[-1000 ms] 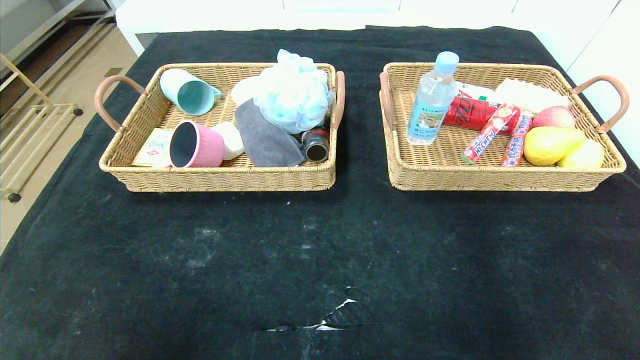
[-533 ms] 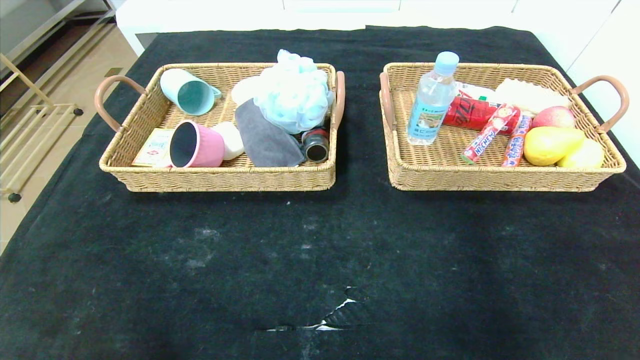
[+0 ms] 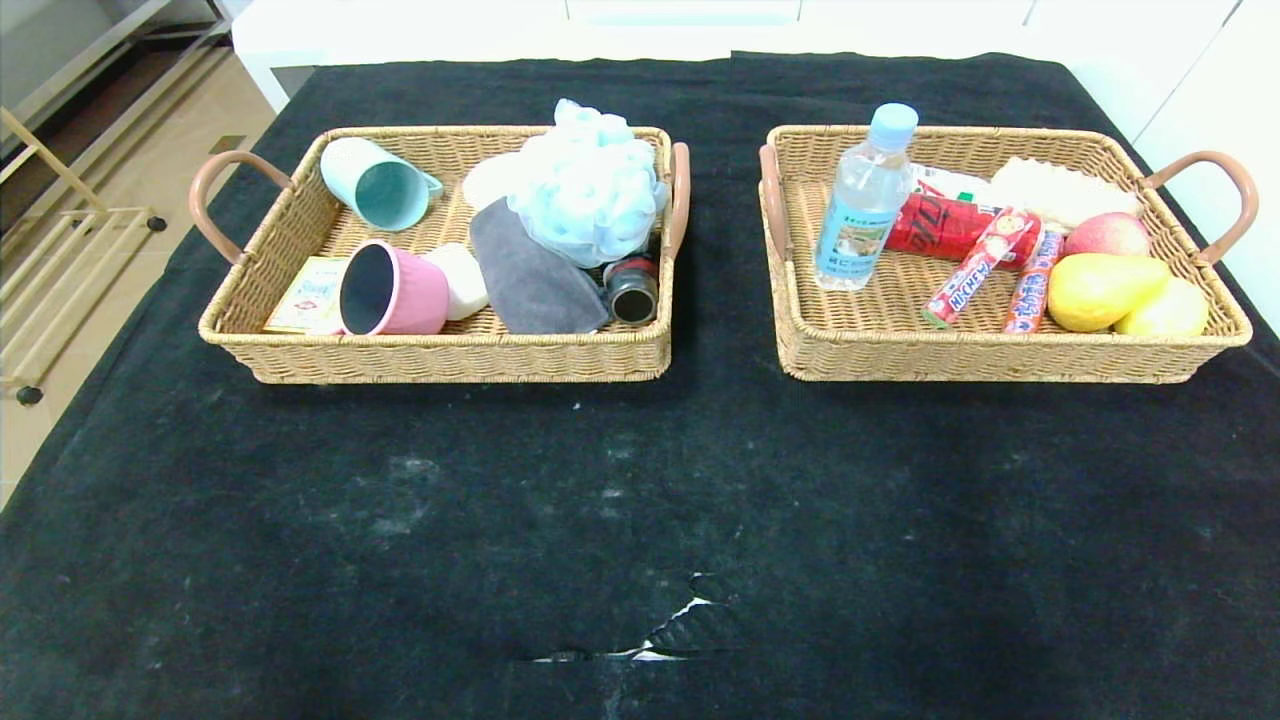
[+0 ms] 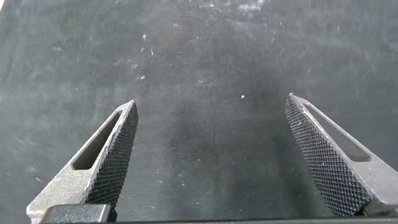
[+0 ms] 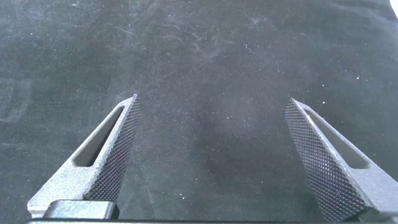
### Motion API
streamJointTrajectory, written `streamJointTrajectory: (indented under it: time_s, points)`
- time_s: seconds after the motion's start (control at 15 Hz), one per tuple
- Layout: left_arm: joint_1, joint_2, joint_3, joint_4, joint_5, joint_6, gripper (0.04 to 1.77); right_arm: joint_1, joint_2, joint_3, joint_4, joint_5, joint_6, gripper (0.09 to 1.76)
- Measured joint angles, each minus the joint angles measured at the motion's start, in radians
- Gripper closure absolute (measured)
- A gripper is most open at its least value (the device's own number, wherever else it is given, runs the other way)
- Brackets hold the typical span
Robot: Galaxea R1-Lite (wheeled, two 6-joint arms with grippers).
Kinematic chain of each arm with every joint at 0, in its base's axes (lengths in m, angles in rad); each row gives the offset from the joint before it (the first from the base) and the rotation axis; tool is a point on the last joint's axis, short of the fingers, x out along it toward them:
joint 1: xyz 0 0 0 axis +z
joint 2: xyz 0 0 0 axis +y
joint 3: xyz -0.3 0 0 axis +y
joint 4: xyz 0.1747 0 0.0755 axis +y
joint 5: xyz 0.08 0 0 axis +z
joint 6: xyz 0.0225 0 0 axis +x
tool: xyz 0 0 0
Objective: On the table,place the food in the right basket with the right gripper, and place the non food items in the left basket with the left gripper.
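Note:
The left basket [image 3: 440,358] holds the pink pot [image 3: 392,290] on its side, the white soap bar [image 3: 458,278] and the pale blue mesh puff [image 3: 588,182]. The right basket [image 3: 990,358] holds the upright clear bottle [image 3: 865,200], the orange-red sausage stick [image 3: 1035,282] and the yellow pear [image 3: 1100,290]. Neither arm shows in the head view. My left gripper [image 4: 211,109] is open and empty over bare black cloth. My right gripper [image 5: 212,106] is open and empty over bare black cloth.
The left basket also holds a teal cup [image 3: 378,184], a grey cloth [image 3: 530,270], a small dark jar [image 3: 630,288] and a packet [image 3: 308,294]. The right basket also holds a red can [image 3: 940,225], a candy stick [image 3: 975,268], an apple [image 3: 1105,235] and a lemon [image 3: 1165,312]. The table [image 3: 640,480] cloth has a white tear [image 3: 660,640] at the front.

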Motion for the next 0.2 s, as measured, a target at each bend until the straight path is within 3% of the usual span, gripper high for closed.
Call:
streamJointTrajectory:
  time_s: [0.2]
  points:
    - [0.000,0.000,0.001,-0.001,0.001,-0.005,0.09,-0.001,0.000,0.000,0.003,0.000,-0.003,0.15]
